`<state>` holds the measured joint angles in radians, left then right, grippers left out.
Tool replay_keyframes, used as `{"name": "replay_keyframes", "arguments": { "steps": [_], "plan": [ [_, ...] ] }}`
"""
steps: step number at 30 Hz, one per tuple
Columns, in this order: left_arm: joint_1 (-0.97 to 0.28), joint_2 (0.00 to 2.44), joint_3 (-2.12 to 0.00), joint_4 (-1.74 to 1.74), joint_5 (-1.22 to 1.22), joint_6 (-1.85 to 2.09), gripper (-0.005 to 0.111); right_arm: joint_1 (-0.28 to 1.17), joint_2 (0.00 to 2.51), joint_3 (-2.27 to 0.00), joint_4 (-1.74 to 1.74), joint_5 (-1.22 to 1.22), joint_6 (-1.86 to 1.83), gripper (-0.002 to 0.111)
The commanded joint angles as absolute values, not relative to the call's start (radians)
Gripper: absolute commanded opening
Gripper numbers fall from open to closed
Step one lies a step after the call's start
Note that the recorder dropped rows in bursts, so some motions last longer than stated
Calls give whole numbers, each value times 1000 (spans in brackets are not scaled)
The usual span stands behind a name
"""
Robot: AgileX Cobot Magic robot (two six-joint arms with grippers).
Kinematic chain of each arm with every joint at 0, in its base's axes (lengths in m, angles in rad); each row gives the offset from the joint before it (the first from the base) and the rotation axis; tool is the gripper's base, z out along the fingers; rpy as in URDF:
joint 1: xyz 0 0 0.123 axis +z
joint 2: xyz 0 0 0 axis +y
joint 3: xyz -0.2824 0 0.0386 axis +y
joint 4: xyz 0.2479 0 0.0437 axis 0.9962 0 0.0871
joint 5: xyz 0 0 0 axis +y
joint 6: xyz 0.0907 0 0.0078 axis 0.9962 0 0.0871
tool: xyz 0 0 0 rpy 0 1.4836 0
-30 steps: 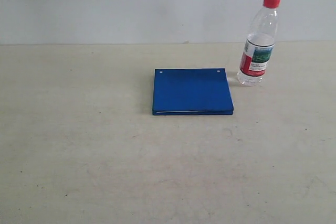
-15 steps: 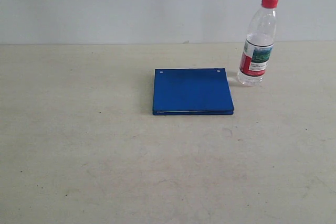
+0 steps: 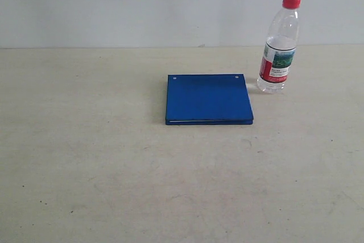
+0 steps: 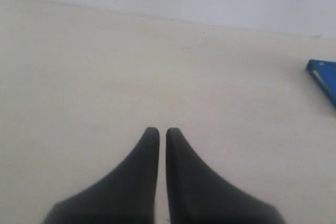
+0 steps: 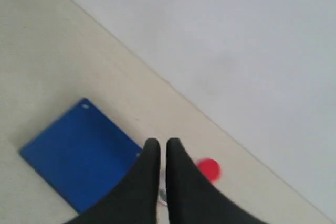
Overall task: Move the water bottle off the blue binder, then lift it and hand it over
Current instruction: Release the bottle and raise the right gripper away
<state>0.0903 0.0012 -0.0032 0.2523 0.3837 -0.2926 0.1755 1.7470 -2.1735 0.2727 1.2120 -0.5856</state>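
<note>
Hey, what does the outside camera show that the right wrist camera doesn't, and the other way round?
Only the outside camera: the whole water bottle with its label, standing upright on the table beside the blue binder, not on it. No arms appear. Only the right wrist camera: the right gripper, shut and empty. Both: the blue binder, the bottle's red cap, the table and the pale wall.

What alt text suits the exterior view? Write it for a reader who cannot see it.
A blue binder lies flat in the middle of a pale table, and a clear, red-capped water bottle stands upright on the table just off its far right corner, not on it. A plain pale wall runs behind.
</note>
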Motion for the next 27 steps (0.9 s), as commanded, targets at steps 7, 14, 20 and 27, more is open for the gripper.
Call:
{"name": "replay_keyframes", "arguments": {
  "steps": [7, 14, 20, 27],
  "plan": [
    [85, 0, 0, 458, 120, -363, 5, 168, 1424, -2176, -8, 1221, -302, 0],
    [85, 0, 0, 391, -41, -469, 5, 170, 1293, -2072, 22, 1219, -196, 0],
    [85, 0, 0, 347, -161, -925, 5, 170, 1117, -1846, 71, 1104, -242, 0],
    [85, 0, 0, 347, -165, -1250, 5, 170, 797, -1590, -74, 1160, -97, 0]
  ]
}}
